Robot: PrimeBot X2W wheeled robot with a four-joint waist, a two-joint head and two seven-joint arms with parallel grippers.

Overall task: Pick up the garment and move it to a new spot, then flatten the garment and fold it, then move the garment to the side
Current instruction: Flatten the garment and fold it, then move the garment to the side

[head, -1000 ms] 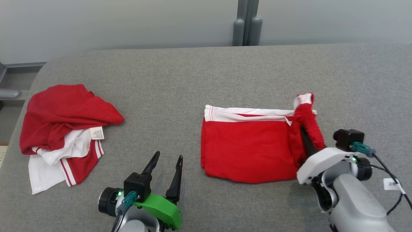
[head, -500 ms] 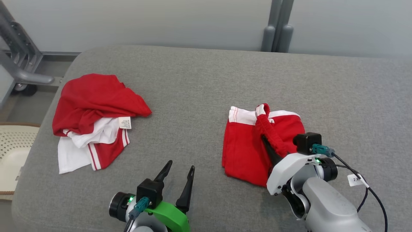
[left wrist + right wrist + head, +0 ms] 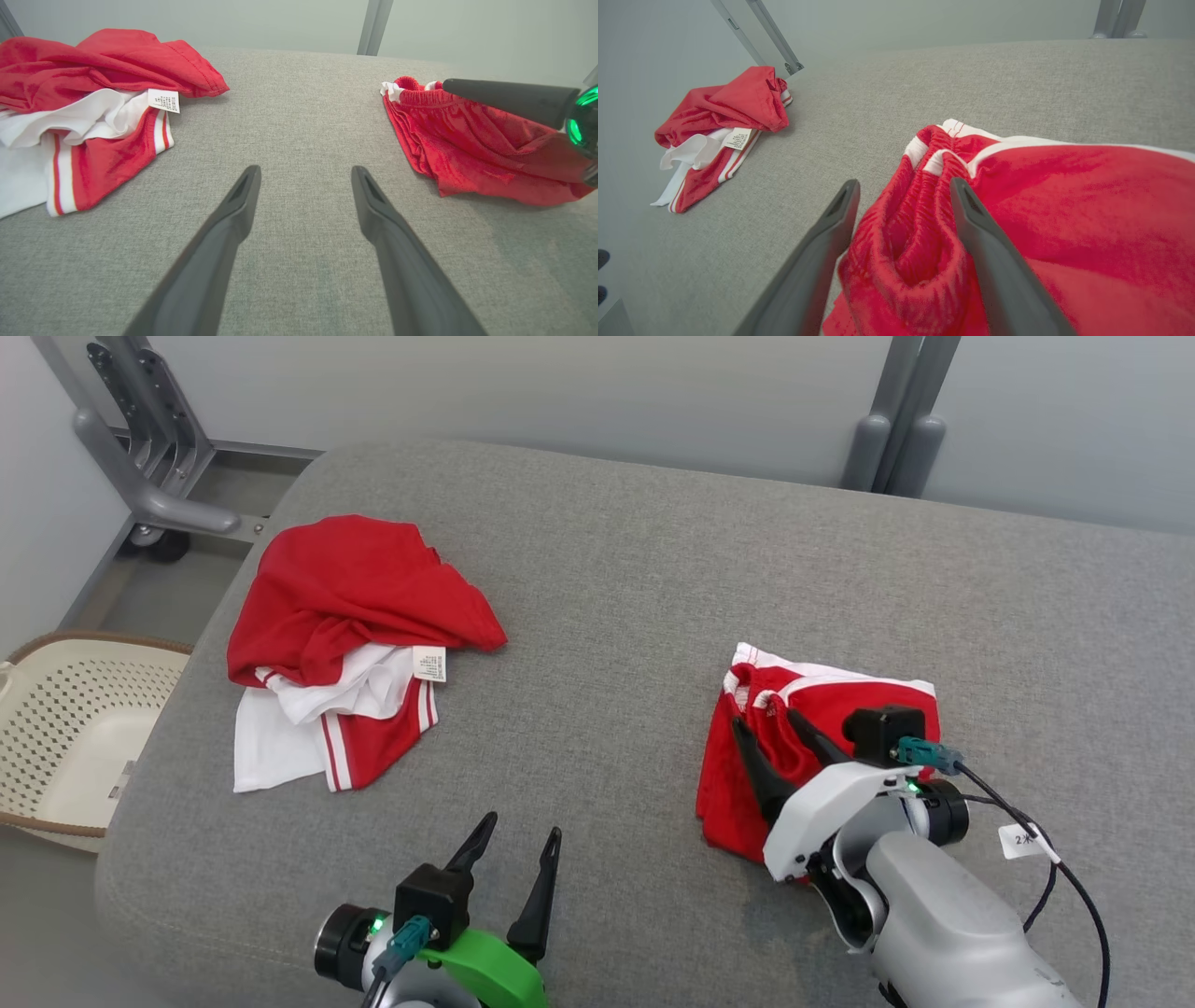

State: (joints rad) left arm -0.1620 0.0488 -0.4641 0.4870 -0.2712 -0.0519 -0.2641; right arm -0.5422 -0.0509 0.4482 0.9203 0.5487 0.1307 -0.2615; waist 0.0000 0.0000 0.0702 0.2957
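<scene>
With the right gripper (image 3: pixel 766 721) sprung from a tight pinch to a wide spread, let go of the elastic waistband (image 3: pixel 920 210), right of centre in the head view. Left that band bunched loosely between the parted fingers (image 3: pixel 990 270), flanked but no longer clamped. Brought the lifted half across, narrowing the red garment (image 3: pixel 826 695) to a compact packet on the grey surface (image 3: pixel 607 597). Kept the left gripper (image 3: pixel 523 824) wide and idle at bottom centre, holding nothing. Ignored the crumpled red-and-white heap (image 3: pixel 355 616) at upper left. Judged the fold made or nearly so, with probably only tidying and the shift aside remaining.
</scene>
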